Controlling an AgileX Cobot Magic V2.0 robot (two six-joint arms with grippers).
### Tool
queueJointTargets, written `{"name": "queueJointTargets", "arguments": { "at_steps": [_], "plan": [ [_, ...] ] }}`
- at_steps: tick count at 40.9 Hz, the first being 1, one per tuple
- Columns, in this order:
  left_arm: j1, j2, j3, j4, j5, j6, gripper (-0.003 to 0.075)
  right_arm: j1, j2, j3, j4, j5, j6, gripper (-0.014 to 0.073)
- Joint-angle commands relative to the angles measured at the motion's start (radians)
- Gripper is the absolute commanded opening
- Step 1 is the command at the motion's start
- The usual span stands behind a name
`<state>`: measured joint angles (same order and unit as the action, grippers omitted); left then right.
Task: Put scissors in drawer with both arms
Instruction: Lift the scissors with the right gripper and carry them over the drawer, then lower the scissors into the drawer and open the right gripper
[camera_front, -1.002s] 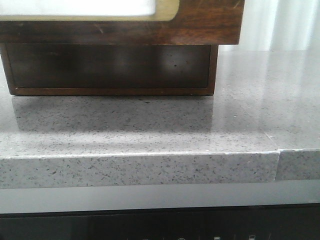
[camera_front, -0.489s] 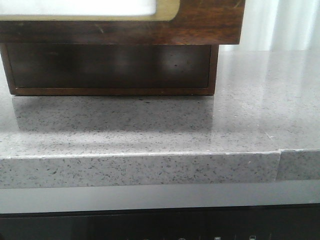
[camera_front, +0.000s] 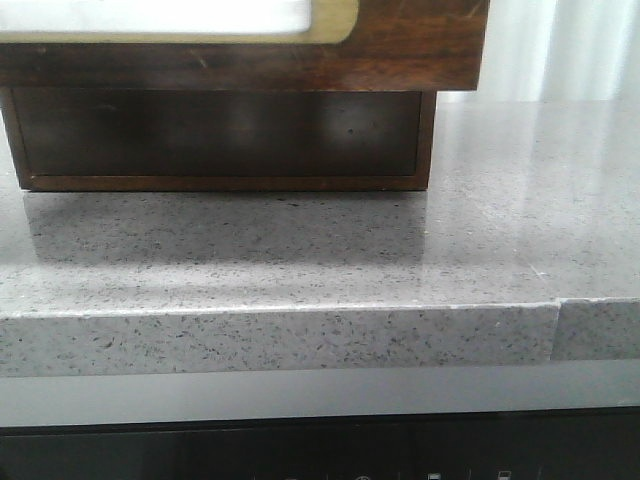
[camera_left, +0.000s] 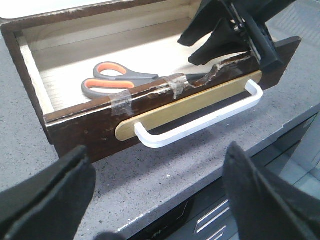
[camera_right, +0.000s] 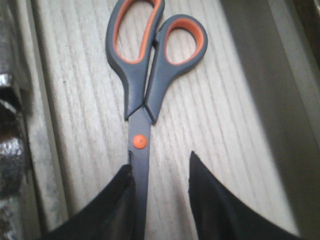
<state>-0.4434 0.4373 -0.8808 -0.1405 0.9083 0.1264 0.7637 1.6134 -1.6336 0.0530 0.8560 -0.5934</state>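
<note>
Scissors (camera_left: 120, 80): flat on the pale floor of the open drawer (camera_left: 80, 127).
Right hand (camera_right: 160, 192): fingers apart, straddling the blades.
Left hand (camera_left: 155, 200): fingers apart above the counter (camera_front: 300, 250).
Front view: unchanged from a second ago.

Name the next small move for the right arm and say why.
Probably lift the right gripper straight up out of the drawer. The scissors lie flat on the drawer's pale wooden floor, and the jaws stand open around the blade, so nothing seems held. The drawer is open, and the left gripper hangs open before its white handle.
</note>
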Motion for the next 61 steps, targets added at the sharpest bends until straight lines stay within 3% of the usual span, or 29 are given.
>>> {"name": "queueJointTargets", "arguments": {
  "at_steps": [1, 5, 13, 21, 45, 58, 61],
  "plan": [
    [-0.009, 0.011, -0.028, -0.015, -0.072, -0.008, 0.0526, -0.004, -0.056, -0.033, -0.005, -0.050, 0.003, 0.0339],
    [-0.009, 0.011, -0.028, -0.015, -0.072, -0.008, 0.0526, -0.010, -0.078, -0.033, -0.005, -0.050, 0.048, 0.0339],
    [-0.009, 0.011, -0.028, -0.015, -0.072, -0.008, 0.0526, -0.069, -0.159, -0.033, -0.005, -0.024, 0.260, 0.0339],
    [-0.009, 0.011, -0.028, -0.015, -0.072, -0.008, 0.0526, -0.165, -0.282, -0.021, -0.005, 0.105, 0.454, 0.0339],
    [-0.009, 0.011, -0.028, -0.015, -0.095, -0.008, 0.0526, -0.185, -0.838, 0.481, 0.020, 0.006, 0.526, 0.0339],
    [-0.009, 0.011, -0.028, -0.015, -0.095, -0.008, 0.0524, -0.185, -0.989, 0.601, 0.020, -0.010, 0.526, 0.0339],
    [-0.009, 0.011, -0.028, -0.015, -0.095, -0.008, 0.0492, -0.185, -0.994, 0.605, 0.020, -0.011, 0.526, 0.0335]
  ]
}}
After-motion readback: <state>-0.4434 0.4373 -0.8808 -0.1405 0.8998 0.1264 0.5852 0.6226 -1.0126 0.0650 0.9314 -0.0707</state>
